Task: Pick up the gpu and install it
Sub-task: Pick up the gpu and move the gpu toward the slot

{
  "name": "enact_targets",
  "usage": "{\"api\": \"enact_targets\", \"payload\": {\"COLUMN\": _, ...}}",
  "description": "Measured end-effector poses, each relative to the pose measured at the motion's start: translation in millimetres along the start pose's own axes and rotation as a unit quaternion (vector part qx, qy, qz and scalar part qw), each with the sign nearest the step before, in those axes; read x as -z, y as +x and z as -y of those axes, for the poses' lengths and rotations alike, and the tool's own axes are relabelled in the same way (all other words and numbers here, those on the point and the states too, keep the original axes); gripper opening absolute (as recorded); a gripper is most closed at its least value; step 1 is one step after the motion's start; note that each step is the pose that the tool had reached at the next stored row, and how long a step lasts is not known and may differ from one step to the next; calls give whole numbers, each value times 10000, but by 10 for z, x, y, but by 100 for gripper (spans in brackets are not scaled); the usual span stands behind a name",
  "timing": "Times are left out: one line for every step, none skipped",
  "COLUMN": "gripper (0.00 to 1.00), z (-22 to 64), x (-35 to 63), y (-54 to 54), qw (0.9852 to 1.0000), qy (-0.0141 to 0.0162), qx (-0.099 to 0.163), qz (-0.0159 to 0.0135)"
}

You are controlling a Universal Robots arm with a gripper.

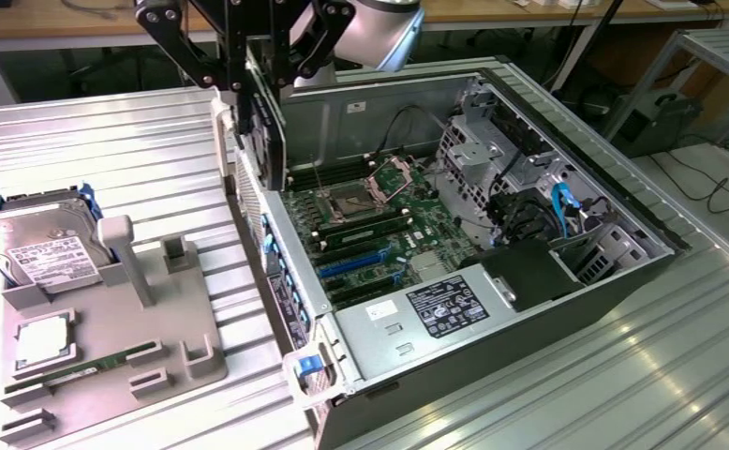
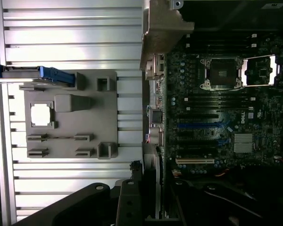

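The gpu (image 1: 262,131) hangs on edge in the air over the near-left wall of the open computer case (image 1: 378,103), its dark face toward the exterior view's left. My gripper (image 1: 249,86) is shut on its upper edge. In the wrist view the gpu (image 2: 151,186) shows edge-on between the black fingers (image 2: 130,197) of my gripper (image 2: 152,200). The motherboard (image 1: 378,225) lies below, with its blue expansion slots (image 1: 354,267) bare; the wrist view shows these blue expansion slots (image 2: 200,126) too.
On the ribbed metal table a grey fixture tray (image 1: 102,328) holds a silver hard drive (image 1: 39,244), a processor (image 1: 42,342) and a RAM stick (image 1: 83,370). The case holds a power supply (image 1: 446,305), drive cages (image 1: 502,141) and cables. Desks stand behind.
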State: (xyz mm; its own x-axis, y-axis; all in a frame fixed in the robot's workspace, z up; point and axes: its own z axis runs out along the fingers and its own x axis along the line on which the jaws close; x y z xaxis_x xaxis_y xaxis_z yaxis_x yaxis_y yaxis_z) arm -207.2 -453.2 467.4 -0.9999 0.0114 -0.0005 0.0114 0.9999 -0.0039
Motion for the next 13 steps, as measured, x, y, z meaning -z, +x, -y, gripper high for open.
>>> {"api": "enact_targets", "payload": {"gripper": 27, "z": 0, "x": 0, "y": -6, "qw": 10000, "qy": 0, "qx": 0, "qz": 0}}
{"api": "enact_targets", "payload": {"gripper": 27, "z": 0, "x": 0, "y": -12, "qw": 10000, "qy": 0, "qx": 0, "qz": 0}}
{"api": "enact_targets", "payload": {"gripper": 27, "z": 0, "x": 0, "y": -17, "qw": 10000, "qy": 0, "qx": 0, "qz": 0}}
{"api": "enact_targets", "payload": {"gripper": 27, "z": 0, "x": 0, "y": -22, "qw": 10000, "qy": 0, "qx": 0, "qz": 0}}
{"api": "enact_targets", "payload": {"gripper": 27, "z": 0, "x": 0, "y": -26, "qw": 10000, "qy": 0, "qx": 0, "qz": 0}}
{"api": "enact_targets", "payload": {"gripper": 27, "z": 0, "x": 0, "y": -31, "qw": 10000, "qy": 0, "qx": 0, "qz": 0}}
{"api": "enact_targets", "payload": {"gripper": 27, "z": 0, "x": 0, "y": -37, "qw": 10000, "qy": 0, "qx": 0, "qz": 0}}
{"api": "enact_targets", "payload": {"gripper": 27, "z": -1, "x": 0, "y": -44, "qw": 10000, "qy": 0, "qx": 0, "qz": 0}}
{"api": "enact_targets", "payload": {"gripper": 27, "z": -1, "x": 0, "y": -49, "qw": 10000, "qy": 0, "qx": 0, "qz": 0}}
{"api": "enact_targets", "payload": {"gripper": 27, "z": -1, "x": 0, "y": -55, "qw": 10000, "qy": 0, "qx": 0, "qz": 0}}
{"api": "enact_targets", "payload": {"gripper": 27, "z": -1, "x": 0, "y": -61, "qw": 10000, "qy": 0, "qx": 0, "qz": 0}}
{"api": "enact_targets", "payload": {"gripper": 27, "z": 0, "x": 0, "y": -72, "qw": 10000, "qy": 0, "qx": 0, "qz": 0}}
{"api": "enact_targets", "payload": {"gripper": 27, "z": -1, "x": 0, "y": -80, "qw": 10000, "qy": 0, "qx": 0, "qz": 0}}
